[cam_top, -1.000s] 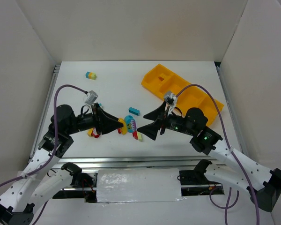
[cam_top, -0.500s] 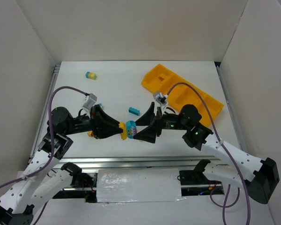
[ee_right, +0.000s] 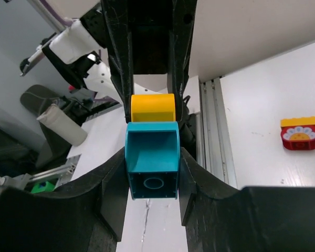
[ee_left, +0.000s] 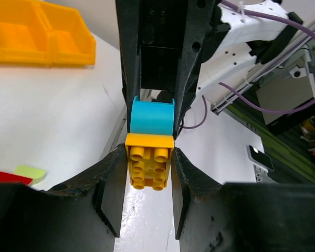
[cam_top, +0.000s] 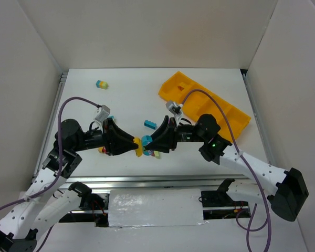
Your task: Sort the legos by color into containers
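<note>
Left jaws tight on the yellow brick [ee_left: 149, 167], right jaws tight on the joined teal brick [ee_right: 152, 167].

This looks like a robot lab. A white table [cam_top: 131, 100] sits inside plain white walls [cam_top: 147, 31], like a box. A left arm [cam_top: 42, 182] and a right arm [cam_top: 257, 170] are bolted by a metal rail [cam_top: 147, 181]. Purple wires [cam_top: 68, 100] run from them. Past the table, more wires [ee_left: 241, 98] and machine parts [ee_left: 283, 100] lie about.
</note>
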You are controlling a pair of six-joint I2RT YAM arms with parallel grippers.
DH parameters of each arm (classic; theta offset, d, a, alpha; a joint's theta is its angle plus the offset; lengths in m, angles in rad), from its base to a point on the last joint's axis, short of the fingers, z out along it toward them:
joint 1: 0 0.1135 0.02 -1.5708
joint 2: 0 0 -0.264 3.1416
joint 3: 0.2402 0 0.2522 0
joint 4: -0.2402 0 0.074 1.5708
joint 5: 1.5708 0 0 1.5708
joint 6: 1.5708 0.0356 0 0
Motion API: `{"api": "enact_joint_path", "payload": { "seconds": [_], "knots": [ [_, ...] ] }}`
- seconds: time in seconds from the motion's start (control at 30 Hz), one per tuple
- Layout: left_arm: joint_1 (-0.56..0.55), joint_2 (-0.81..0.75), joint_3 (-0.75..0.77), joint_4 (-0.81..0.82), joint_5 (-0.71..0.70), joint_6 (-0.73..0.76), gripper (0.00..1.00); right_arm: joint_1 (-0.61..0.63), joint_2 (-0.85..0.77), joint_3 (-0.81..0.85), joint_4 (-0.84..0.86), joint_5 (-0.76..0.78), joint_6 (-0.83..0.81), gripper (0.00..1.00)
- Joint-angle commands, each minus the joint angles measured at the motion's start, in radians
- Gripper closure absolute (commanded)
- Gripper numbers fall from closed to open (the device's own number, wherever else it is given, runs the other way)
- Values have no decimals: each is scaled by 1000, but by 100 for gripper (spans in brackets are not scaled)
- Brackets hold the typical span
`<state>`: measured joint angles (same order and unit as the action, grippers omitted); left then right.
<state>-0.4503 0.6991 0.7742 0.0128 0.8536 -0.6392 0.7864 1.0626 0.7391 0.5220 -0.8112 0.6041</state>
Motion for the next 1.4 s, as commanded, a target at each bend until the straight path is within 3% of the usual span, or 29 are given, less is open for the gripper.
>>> {"api": "enact_joint_path", "payload": {
  "seconds": [0.0, 0.27, 0.37, 0.5, 0.53, 0.63, 0.83, 1.07, 1.23, 1.37],
  "knots": [
    [-5, 14, 57, -75, -145, 81, 100, -9, -38, 11, -51, 24, -75, 100],
    [-4, -21, 86, -148, -232, 130, 100, -162, -101, -24, -207, 81, -135, 100],
    [-4, -16, 149, -287, -402, 177, 100, -190, -76, 53, -419, 324, -177, 100],
    [-4, 36, 258, -579, -736, 236, 100, -226, 118, 258, -755, 1036, -95, 100],
    [-4, 43, 293, -620, -848, 239, 100, -243, 157, 297, -846, 1102, -67, 100],
    [-2, 33, 297, -677, -985, 248, 100, -308, 298, 428, -925, 1263, -34, 100],
    [-1, -35, 174, -634, -1068, 216, 100, -429, 532, 608, -952, 1342, 8, 100],
    [10, -38, 134, -634, -1077, 207, 100, -469, 825, 880, -1014, 1402, -40, 100],
    [12, -32, 129, -642, -1090, 207, 100, -487, 954, 1048, -1097, 1419, -37, 100],
    [-7, -33, 129, -649, -1122, 194, 100, -499, 999, 1077, -1108, 1434, -17, 97]
  ]
}}
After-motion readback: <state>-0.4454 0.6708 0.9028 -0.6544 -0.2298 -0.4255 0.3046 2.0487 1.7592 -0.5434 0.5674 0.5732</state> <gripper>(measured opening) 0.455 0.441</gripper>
